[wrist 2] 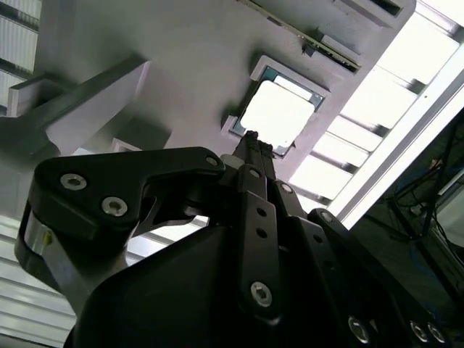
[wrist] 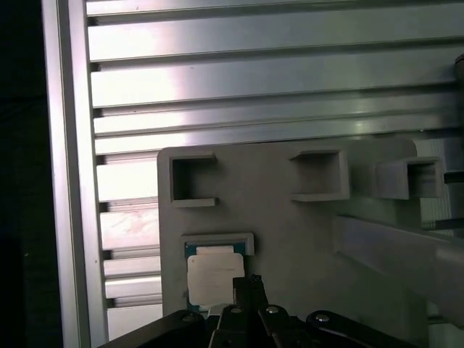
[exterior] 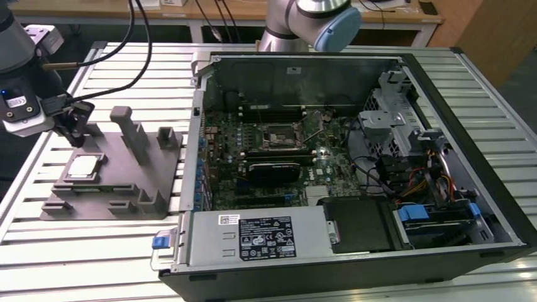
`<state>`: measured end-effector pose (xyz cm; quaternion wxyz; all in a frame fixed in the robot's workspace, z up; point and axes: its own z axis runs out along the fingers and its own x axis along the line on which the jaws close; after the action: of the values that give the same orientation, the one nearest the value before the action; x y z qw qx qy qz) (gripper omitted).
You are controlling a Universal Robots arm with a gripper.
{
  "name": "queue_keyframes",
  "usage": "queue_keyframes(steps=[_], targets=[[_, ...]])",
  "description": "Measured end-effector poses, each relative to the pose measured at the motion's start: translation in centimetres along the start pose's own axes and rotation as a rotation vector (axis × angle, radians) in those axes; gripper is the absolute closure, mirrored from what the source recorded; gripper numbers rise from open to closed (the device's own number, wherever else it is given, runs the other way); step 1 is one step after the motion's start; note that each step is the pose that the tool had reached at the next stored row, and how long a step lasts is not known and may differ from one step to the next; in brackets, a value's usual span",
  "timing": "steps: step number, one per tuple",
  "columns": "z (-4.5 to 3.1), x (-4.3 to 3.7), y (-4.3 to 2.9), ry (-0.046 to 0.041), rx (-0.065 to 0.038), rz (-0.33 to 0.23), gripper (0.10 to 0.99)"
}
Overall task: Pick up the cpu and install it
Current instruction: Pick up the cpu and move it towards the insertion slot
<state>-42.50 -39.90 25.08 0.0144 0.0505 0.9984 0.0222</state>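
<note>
Gripper (wrist 2: 252,141) body is closest to the lens in both wrist views. Jaws look pressed together w/ nothing between them.

Table (exterior: 100,251): slatted alu, carries everything.

Open PC case (exterior: 302,75) lies on its side on the exterior view's right, mobo exposed. Dark socket (exterior: 281,134) w/ metal frame is mid-board; I can't see a chip in it.

Grey fixture (exterior: 113,148) sits on the exterior view's left, just beside the case, well apart from the socket.

Cpu (exterior: 82,167) lies flat in a shallow framed recess of the fixture, at the end far from the case. Silvery top faces up, so pickup isn't done yet.

Key relation: gripper (exterior: 75,137) hangs over the fixture w/ jaws pointing down, tips near the cpu's edge but above it. Looks like no contact. In the second wrist view the cpu (wrist 2: 278,112) sits just past the jaw tips. In the first wrist view the tips (wrist: 246,284) overlap one side of the cpu (wrist: 210,279), so they're offset from chip centre, not over it. Chip is approx square, so no long axis to align to.
</note>
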Motion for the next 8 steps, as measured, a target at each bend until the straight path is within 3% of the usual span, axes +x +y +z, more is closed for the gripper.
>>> queue_keyframes(steps=[8], targets=[[1.19, 0.45, -0.19, 0.0002, 0.0, 0.0, 0.98]])
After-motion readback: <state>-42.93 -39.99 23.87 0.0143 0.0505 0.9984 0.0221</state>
